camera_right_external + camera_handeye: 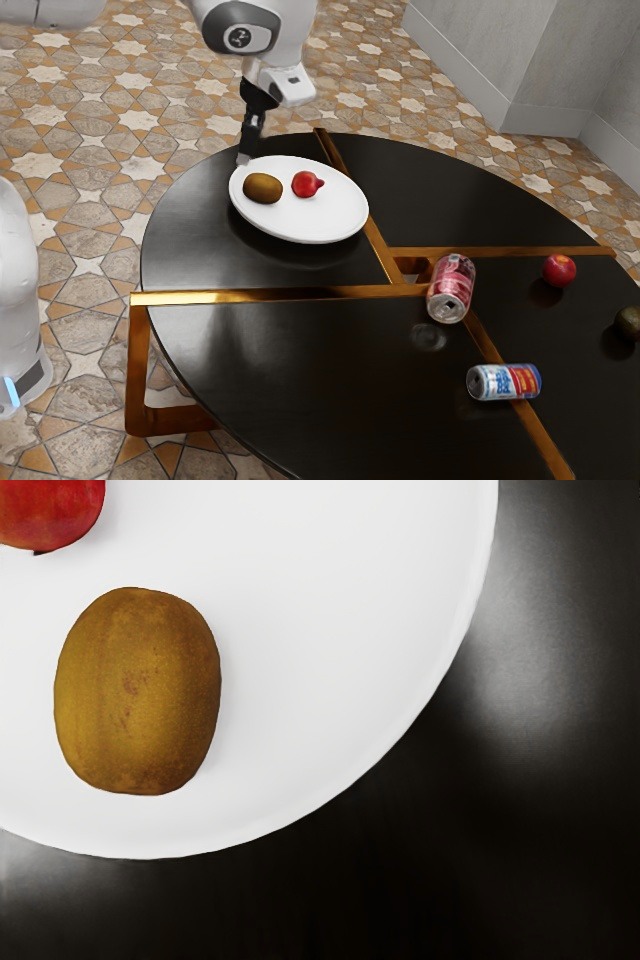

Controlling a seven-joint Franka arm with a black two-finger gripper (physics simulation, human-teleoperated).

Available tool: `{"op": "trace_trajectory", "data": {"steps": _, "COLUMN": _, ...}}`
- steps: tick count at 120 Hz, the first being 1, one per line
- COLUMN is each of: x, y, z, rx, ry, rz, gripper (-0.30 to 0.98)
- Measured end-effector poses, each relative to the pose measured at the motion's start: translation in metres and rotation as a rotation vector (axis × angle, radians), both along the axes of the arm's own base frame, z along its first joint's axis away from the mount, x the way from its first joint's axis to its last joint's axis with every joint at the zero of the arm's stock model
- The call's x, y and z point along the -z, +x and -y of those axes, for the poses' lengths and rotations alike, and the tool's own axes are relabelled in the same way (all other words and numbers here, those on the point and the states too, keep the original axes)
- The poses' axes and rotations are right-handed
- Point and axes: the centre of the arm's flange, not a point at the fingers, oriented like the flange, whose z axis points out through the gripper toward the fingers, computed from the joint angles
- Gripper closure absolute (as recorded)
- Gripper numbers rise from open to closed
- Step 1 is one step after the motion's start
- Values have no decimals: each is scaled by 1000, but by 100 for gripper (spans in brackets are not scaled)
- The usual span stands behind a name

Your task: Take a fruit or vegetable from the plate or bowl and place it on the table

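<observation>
My gripper [245, 158] points down by the rim of the white plate [318, 225], on the exterior view's left side of it; how far its fingers stand apart cannot be told. On the plate lie a brown kiwi [263, 188] and a small red fruit [305, 184], apart from each other, the kiwi closer to the gripper. In the wrist view the kiwi [138, 692] lies on the plate [330, 610], with part of the red fruit [48, 510] beyond it.
On the dark round table [290, 375] stand or lie a red can [452, 289], a blue and red can [504, 382] lying on its side, a red apple [559, 270] and a dark green fruit [629, 321] at the exterior view's right edge.
</observation>
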Motion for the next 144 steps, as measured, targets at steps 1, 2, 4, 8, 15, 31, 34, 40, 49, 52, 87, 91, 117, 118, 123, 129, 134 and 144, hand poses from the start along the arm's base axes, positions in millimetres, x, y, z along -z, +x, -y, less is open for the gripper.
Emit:
{"op": "trace_trajectory", "data": {"steps": 1, "x": 0, "y": 0, "z": -2, "rx": 1, "ry": -2, "rz": 1, "gripper": 0}}
{"op": "trace_trajectory", "data": {"steps": 2, "x": 0, "y": 0, "z": -4, "rx": 3, "ry": -3, "rz": 2, "gripper": 0}}
{"op": "trace_trajectory", "data": {"steps": 4, "x": 1, "y": 0, "z": -8, "rx": 6, "ry": -6, "rz": 4, "gripper": 0}}
{"op": "trace_trajectory", "data": {"steps": 8, "x": 6, "y": 4, "z": -14, "rx": 15, "ry": -12, "rz": -1, "gripper": 0}}
{"op": "trace_trajectory", "data": {"steps": 15, "x": 15, "y": 14, "z": -24, "rx": 33, "ry": -18, "rz": -7, "gripper": 0}}
{"op": "trace_trajectory", "data": {"steps": 31, "x": 24, "y": 52, "z": -58, "rx": 52, "ry": -42, "rz": -4, "gripper": 0}}
{"op": "trace_trajectory", "data": {"steps": 34, "x": 28, "y": 56, "z": -63, "rx": 56, "ry": -46, "rz": -5, "gripper": 0}}
{"op": "trace_trajectory", "data": {"steps": 40, "x": 35, "y": 62, "z": -72, "rx": 65, "ry": -54, "rz": -9, "gripper": 0}}
{"op": "trace_trajectory", "data": {"steps": 49, "x": 44, "y": 66, "z": -73, "rx": 93, "ry": -67, "rz": -17, "gripper": 0}}
{"op": "trace_trajectory", "data": {"steps": 52, "x": 47, "y": 67, "z": -73, "rx": 103, "ry": -71, "rz": -20, "gripper": 0}}
{"op": "trace_trajectory", "data": {"steps": 87, "x": 81, "y": 62, "z": -72, "rx": 176, "ry": -124, "rz": -54, "gripper": 0}}
{"op": "trace_trajectory", "data": {"steps": 91, "x": 83, "y": 62, "z": -72, "rx": 182, "ry": -128, "rz": -55, "gripper": 0}}
{"op": "trace_trajectory", "data": {"steps": 117, "x": 102, "y": 62, "z": -92, "rx": 173, "ry": -163, "rz": -67, "gripper": 0}}
{"op": "trace_trajectory", "data": {"steps": 118, "x": 103, "y": 62, "z": -93, "rx": 174, "ry": -164, "rz": -67, "gripper": 0}}
{"op": "trace_trajectory", "data": {"steps": 123, "x": 105, "y": 63, "z": -93, "rx": 179, "ry": -167, "rz": -66, "gripper": 0}}
{"op": "trace_trajectory", "data": {"steps": 129, "x": 107, "y": 66, "z": -91, "rx": 188, "ry": -171, "rz": -60, "gripper": 0}}
{"op": "trace_trajectory", "data": {"steps": 134, "x": 108, "y": 69, "z": -89, "rx": 194, "ry": -175, "rz": -52, "gripper": 0}}
{"op": "trace_trajectory", "data": {"steps": 144, "x": 115, "y": 72, "z": -90, "rx": 198, "ry": -185, "rz": -48, "gripper": 0}}
